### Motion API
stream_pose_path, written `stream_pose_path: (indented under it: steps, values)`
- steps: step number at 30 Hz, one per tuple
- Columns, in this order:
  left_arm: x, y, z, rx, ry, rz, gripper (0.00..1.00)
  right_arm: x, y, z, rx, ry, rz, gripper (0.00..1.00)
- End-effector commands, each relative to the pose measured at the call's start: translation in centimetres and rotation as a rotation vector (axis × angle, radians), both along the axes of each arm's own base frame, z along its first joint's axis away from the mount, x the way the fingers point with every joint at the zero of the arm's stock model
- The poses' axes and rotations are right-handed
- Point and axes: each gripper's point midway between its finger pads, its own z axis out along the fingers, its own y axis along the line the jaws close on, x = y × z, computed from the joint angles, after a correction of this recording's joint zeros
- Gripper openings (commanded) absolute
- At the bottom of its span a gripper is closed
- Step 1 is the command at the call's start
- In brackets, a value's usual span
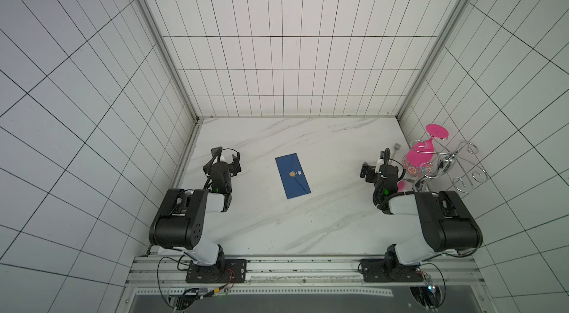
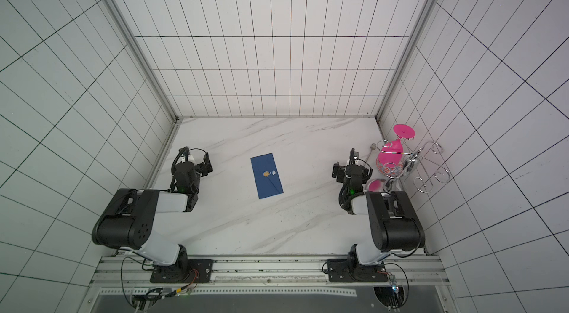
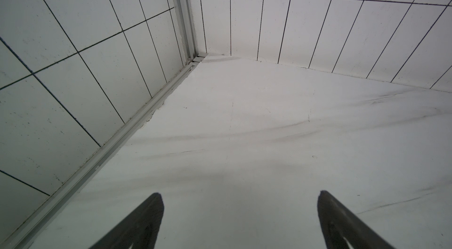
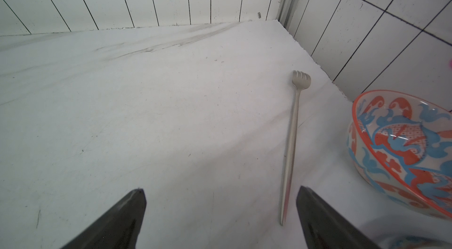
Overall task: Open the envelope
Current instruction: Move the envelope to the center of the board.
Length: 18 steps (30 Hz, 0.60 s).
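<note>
I see the envelope (image 1: pixel 292 176) lying flat in the middle of the surface (image 1: pixel 326 142), between the arms and touched by neither; in both top views its long axis runs nearly 12-to-6, tipped slightly toward 11-to-5, with the gold seal (image 1: pixel 292 174) near its middle; from the left fingers (image 3: pixel 146 218) it lies at about 3 o'clock, from the right fingers (image 4: pixel 122 216) at about 9; both pairs stand wide apart, empty; I judge the left a shade nearer.
</note>
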Motion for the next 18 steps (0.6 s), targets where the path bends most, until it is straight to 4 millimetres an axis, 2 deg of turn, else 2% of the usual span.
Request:
stream_pose_path:
  steps: [1, 2, 4, 5, 6, 7, 8, 9, 10, 11, 12, 14, 16, 18]
  values:
    - [0.2, -0.1, 1.3, 0.000, -0.044, -0.004, 0.99, 0.7, -0.5, 1.8, -0.002, -0.057, -0.021, 0.99]
    - [-0.1, -0.4, 1.8, 0.012, -0.067, -0.020, 0.99, 0.4, 0.0, 2.5, -0.026, -0.060, -0.007, 0.99]
    - [-1.1, -1.8, 4.5, 0.077, -0.158, -0.057, 0.98, -0.4, 1.6, 5.4, -0.105, -0.032, 0.013, 0.99]
    - [-1.8, -2.9, 5.8, 0.128, -0.167, -0.058, 0.99, -0.7, 2.6, 7.4, -0.114, -0.011, 0.032, 0.99]
    - [-2.3, -4.4, 7.6, 0.166, -0.171, -0.066, 0.99, -0.8, 3.3, 10.2, -0.065, -0.028, 0.031, 0.99]
    - [-2.5, -5.8, 9.1, 0.173, -0.170, -0.094, 0.99, -1.7, 3.5, 10.3, 0.009, 0.061, 0.007, 0.99]
    - [-2.8, -7.7, 10.4, 0.163, -0.146, -0.158, 0.99, -2.8, 3.4, 11.2, 0.132, 0.119, -0.047, 0.99]
    - [-3.2, -9.4, 11.5, 0.110, -0.110, -0.222, 0.98, -3.6, 2.6, 11.5, 0.197, 0.140, -0.130, 0.99]
    - [-3.7, -10.7, 12.4, 0.041, -0.087, -0.277, 0.98, -4.4, 2.0, 11.0, 0.263, 0.154, -0.210, 0.99]
    - [-4.1, -11.8, 13.1, -0.052, -0.075, -0.325, 0.98, -4.9, 2.4, 9.9, 0.371, 0.204, -0.216, 0.99]
    - [-4.5, -12.4, 13.3, -0.139, -0.059, -0.349, 0.98, -4.8, 4.2, 8.8, 0.473, 0.266, -0.132, 0.99]
    - [-5.0, -12.1, 13.2, -0.246, -0.045, -0.307, 0.99, -4.6, 8.3, 7.4, 0.602, 0.348, 0.012, 0.95]
    - [-5.8, -9.9, 11.7, -0.319, -0.004, -0.155, 0.99, -4.4, 13.4, 6.5, 0.636, 0.410, 0.183, 0.91]
    - [-7.1, -6.5, 9.7, -0.375, 0.006, 0.058, 0.99, -4.6, 18.9, 5.9, 0.634, 0.481, 0.366, 0.90]
